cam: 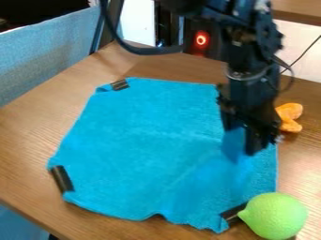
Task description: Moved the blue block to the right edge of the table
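Note:
The black gripper [242, 138] hangs down over the right part of the blue cloth [144, 145]. It is shut on the blue block [233, 145], which shows as a slightly darker blue shape at the fingertips. One finger stands to the right of the block, and the upper part of the block is partly covered by the gripper. Whether the block touches the cloth, I cannot tell.
The wooden table [31, 136] surrounds the cloth. A green lime-like object [274, 216] sits by the cloth's lower right corner. Behind the gripper, at right, lies an orange object [289, 116]. Black clips or tape [62, 178] mark several cloth corners.

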### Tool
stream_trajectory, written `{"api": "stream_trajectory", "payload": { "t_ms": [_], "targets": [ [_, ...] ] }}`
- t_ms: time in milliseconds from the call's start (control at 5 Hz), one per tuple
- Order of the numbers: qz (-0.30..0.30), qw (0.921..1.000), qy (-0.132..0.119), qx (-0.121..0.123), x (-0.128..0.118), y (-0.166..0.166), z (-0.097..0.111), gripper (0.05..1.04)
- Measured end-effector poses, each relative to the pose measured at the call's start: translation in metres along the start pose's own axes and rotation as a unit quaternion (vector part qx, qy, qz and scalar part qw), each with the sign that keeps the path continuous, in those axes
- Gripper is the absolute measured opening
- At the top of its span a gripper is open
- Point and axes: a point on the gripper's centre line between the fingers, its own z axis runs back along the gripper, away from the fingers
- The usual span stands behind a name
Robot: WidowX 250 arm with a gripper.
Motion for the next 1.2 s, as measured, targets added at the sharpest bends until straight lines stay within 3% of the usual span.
{"api": "stream_trajectory", "payload": {
  "t_ms": [200, 600, 800, 1000, 1200],
  "targets": [
    [-0.032, 0.9995, -0.006, -0.004, 0.019, -0.018, -0.004, 0.596],
    [-0.037, 0.9992, -0.015, -0.007, 0.03, -0.024, 0.018, 0.596],
    [-0.045, 0.9981, -0.038, -0.019, 0.044, -0.039, 0.038, 0.596],
    [-0.082, 0.9946, -0.054, -0.033, 0.057, -0.063, 0.044, 0.596],
    [-0.099, 0.9915, -0.063, -0.056, 0.063, -0.079, 0.034, 0.596]
  ]
}}
